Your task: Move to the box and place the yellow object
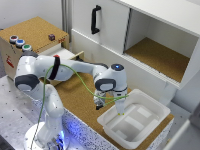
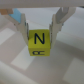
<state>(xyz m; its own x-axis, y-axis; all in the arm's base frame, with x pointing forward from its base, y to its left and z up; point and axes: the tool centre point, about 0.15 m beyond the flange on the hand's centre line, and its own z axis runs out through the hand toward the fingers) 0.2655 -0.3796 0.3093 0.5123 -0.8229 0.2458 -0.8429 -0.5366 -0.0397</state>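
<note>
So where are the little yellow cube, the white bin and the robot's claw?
yellow object (image 2: 39,42), wrist view, on its face marked N.
box (image 1: 152,106), exterior view, on its far rim.
gripper (image 2: 39,31), wrist view, midway between the fingertips, closed on the cube.

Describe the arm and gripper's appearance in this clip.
One white, rounded-link arm with dark joint bands and a blue light on its wrist. A green cable loops along it. The gripper has pale, flat fingers.
</note>
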